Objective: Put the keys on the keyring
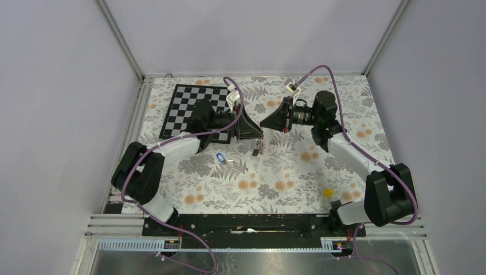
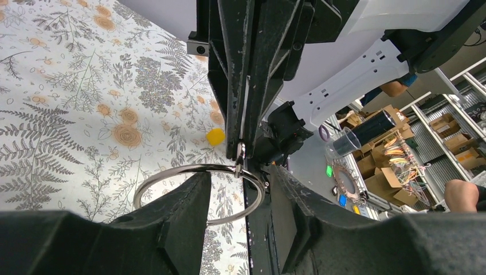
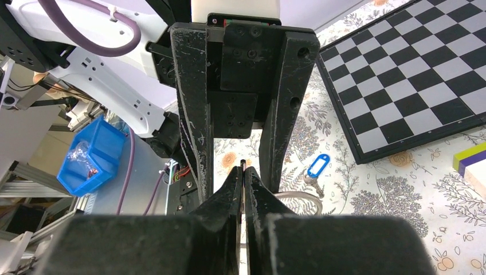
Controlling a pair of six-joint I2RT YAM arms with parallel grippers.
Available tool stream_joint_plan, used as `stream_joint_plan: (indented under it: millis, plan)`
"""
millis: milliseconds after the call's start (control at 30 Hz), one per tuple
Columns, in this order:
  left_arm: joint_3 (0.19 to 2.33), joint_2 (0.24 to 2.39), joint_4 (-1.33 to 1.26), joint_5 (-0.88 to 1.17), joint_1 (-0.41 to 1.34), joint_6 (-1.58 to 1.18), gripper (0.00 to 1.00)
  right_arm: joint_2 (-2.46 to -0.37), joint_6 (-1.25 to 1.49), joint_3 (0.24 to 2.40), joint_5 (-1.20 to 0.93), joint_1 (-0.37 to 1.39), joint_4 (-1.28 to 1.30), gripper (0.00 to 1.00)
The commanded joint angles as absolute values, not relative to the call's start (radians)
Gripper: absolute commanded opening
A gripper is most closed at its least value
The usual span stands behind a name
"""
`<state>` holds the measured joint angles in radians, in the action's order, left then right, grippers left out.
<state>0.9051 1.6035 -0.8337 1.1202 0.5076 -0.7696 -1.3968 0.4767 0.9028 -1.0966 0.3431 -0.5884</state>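
The keyring, a thin silvery ring, hangs in the air across my left gripper. The left jaws stand apart; the left finger covers part of the ring and a gap shows at the other finger. My right gripper is shut on a thin silvery piece joined to the ring's rim. The grippers meet tip to tip at mid table. A small dark thing hangs below them. The blue-tagged key lies on the cloth, well below the keyring.
A chessboard lies at the back left, under the left arm. A small yellow block sits on the floral cloth near the right arm's base. Metal frame posts and grey walls enclose the table.
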Motion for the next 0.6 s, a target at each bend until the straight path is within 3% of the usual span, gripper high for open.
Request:
stream_joint_plan:
  millis: [0, 133, 467, 567]
  plan:
    - [0.925, 1.627, -0.931, 1.092, 0.512, -0.826, 0.45, -1.361, 0.457, 0.904, -1.088, 0.336, -0.619, 0.00]
    - [0.940, 1.662, -0.996, 1.095, 0.512, -0.898, 0.44, -1.361, 0.458, 0.899, -1.086, 0.337, -0.623, 0.00]
    - [0.957, 1.702, -1.101, 1.113, 0.512, -0.984, 0.29, -1.356, 0.455, 0.878, -1.087, 0.336, -0.632, 0.00]
    - [0.949, 1.695, -1.101, 1.118, 0.512, -0.973, 0.18, -1.355, 0.455, 0.876, -1.085, 0.336, -0.630, 0.00]
